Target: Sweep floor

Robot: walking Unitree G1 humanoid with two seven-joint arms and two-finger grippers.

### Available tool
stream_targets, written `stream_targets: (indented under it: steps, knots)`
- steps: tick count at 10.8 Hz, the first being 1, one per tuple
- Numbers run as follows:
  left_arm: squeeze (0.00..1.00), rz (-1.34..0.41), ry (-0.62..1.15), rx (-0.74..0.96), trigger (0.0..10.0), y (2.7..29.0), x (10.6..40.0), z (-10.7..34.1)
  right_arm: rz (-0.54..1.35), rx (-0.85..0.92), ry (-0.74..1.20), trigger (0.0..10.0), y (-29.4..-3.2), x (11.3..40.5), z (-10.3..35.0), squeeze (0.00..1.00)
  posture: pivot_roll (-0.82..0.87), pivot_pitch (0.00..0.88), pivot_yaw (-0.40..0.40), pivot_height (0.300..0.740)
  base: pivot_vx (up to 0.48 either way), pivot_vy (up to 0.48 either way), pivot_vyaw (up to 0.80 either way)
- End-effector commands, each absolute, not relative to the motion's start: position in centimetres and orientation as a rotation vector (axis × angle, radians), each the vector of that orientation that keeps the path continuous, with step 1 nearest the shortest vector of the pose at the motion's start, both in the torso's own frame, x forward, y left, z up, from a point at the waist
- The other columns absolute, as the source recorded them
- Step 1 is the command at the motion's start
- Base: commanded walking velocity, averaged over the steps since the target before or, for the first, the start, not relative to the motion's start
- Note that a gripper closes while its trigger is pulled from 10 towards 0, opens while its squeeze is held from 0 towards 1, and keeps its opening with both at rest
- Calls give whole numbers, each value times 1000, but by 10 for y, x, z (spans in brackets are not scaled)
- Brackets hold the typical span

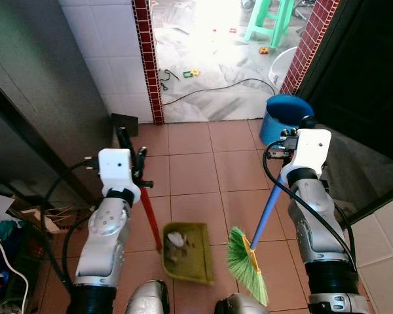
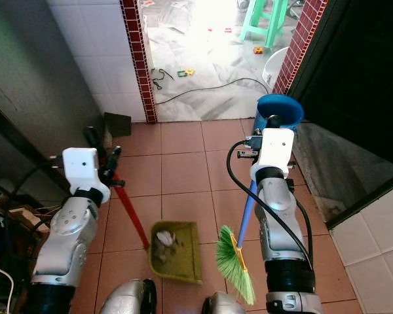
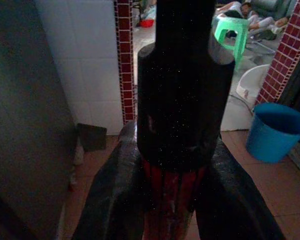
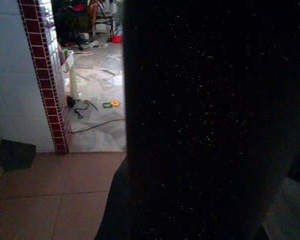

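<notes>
A green dustpan (image 1: 190, 252) rests on the terracotta tiles in front of me, with a clump of grey-white debris (image 1: 175, 239) inside. Its long red handle (image 1: 149, 216) rises to my left gripper (image 1: 131, 157), which is shut on it; the left wrist view shows the black fingers (image 3: 110, 200) clamped around the red handle (image 3: 172, 205). To the right, a broom with green bristles (image 1: 244, 261) stands just beside the pan. Its blue handle (image 1: 267, 209) runs up into my right gripper (image 1: 300, 127), shut on it. The right wrist view is mostly blocked by a dark shape.
A blue bucket (image 1: 287, 116) stands just beyond my right wrist beside a dark door (image 1: 360, 78). A red brick pillar (image 1: 147, 59) edges a doorway onto a marble floor with a black cable (image 1: 216, 88), small toys, a green stool (image 1: 270, 19) and a white basin (image 1: 285, 65). Clutter (image 1: 6, 229) lies at left.
</notes>
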State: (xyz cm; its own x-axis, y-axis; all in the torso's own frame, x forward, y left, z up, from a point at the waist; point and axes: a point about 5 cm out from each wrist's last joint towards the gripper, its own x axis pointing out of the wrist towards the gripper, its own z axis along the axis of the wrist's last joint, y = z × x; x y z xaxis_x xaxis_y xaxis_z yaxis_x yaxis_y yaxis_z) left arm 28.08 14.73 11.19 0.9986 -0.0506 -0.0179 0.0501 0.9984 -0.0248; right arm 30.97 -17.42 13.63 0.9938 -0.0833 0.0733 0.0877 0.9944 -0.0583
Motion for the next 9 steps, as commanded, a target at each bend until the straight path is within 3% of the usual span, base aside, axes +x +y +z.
stream_targets:
  steps: [1,4,5,6,7,9]
  knots:
    - [0,-47,-13,-19,10000,152,279,119,-113,-49,-77,10000,-179,309,137,0,-33,40,28,740,0,0,0]
    - [0,-61,-5,-17,10000,147,278,118,-122,-45,-78,10000,-179,310,137,0,-33,46,32,740,0,0,0]
    - [0,-74,-10,-8,10000,145,279,119,-108,-30,-96,1686,-178,310,140,0,-33,47,29,740,0,0,0]
    - [0,-75,-10,-9,10000,145,279,119,-98,-34,-98,2706,-176,311,140,0,-33,48,29,740,0,0,0]
    - [0,-75,-11,-9,10000,144,280,120,-105,-44,-92,10000,-176,312,140,0,-31,53,29,740,0,0,0]
    - [0,-79,-14,-10,10000,145,282,122,-106,-36,-101,10000,-173,315,143,0,-14,65,39,740,0,0,0]
